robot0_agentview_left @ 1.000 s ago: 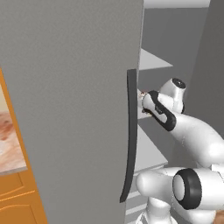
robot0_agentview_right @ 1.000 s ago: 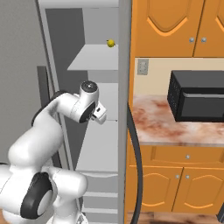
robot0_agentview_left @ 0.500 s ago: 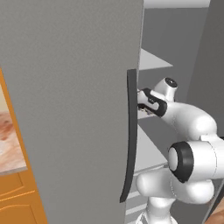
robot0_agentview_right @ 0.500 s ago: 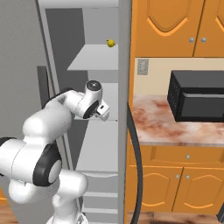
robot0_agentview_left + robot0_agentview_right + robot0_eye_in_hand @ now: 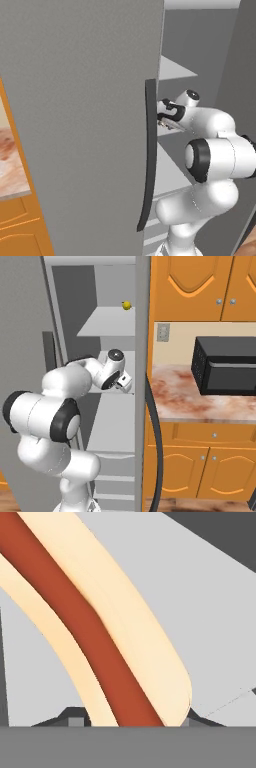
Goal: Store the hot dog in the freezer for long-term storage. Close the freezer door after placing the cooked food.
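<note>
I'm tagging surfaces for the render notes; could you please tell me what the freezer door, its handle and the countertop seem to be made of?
Freezer door: flat matte grey, likely painted or brushed metal; no gloss or grain shows.
Handle: long black bar, plastic or coated metal; the look leaves it open.
Countertop: pale with rusty-red mottling, resembling polished stone, possibly laminate.

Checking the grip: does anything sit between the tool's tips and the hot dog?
Nothing: in the hand view the tan bun with red sausage fills the tool.
</note>
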